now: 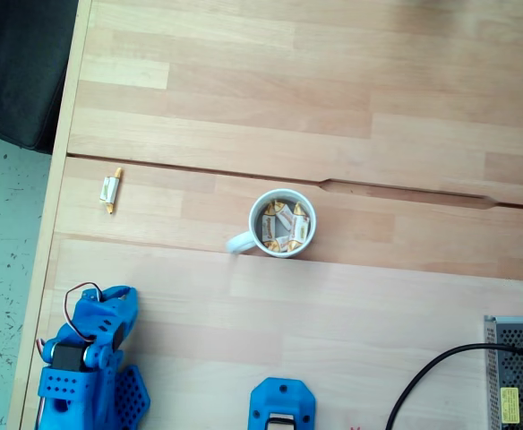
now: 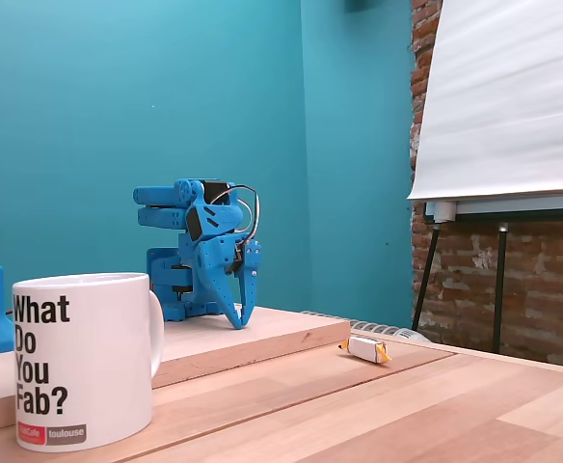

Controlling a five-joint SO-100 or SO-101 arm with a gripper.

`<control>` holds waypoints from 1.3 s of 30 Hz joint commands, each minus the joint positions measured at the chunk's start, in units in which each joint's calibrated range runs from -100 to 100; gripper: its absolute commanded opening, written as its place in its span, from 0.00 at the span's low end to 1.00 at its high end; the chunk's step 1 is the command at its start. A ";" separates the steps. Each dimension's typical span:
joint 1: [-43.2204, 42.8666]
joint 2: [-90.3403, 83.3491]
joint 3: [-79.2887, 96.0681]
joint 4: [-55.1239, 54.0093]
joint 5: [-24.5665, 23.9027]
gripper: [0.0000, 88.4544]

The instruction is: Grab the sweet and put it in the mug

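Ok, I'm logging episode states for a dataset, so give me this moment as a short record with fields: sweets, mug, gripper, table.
loose sweet: one sweet lies on the table, left of the mug in the top-down fixed view, apart from it
mug: white mug upright, handle toward lower left in the top-down fixed view
mug contents: several wrapped sweets inside
gripper: folded at the arm's base, pointing down, holding nothing; shut
table: light wood planks

mug: glossy white ceramic | table: matt pale wood (visible grain) | arm: blue plastic
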State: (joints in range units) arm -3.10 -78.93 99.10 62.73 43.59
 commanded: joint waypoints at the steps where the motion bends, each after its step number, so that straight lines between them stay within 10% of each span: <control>1: -0.31 0.96 0.90 1.38 0.05 0.00; 39: -0.96 62.84 -62.26 0.41 -5.08 0.00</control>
State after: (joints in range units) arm -3.25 -18.80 43.52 63.79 39.49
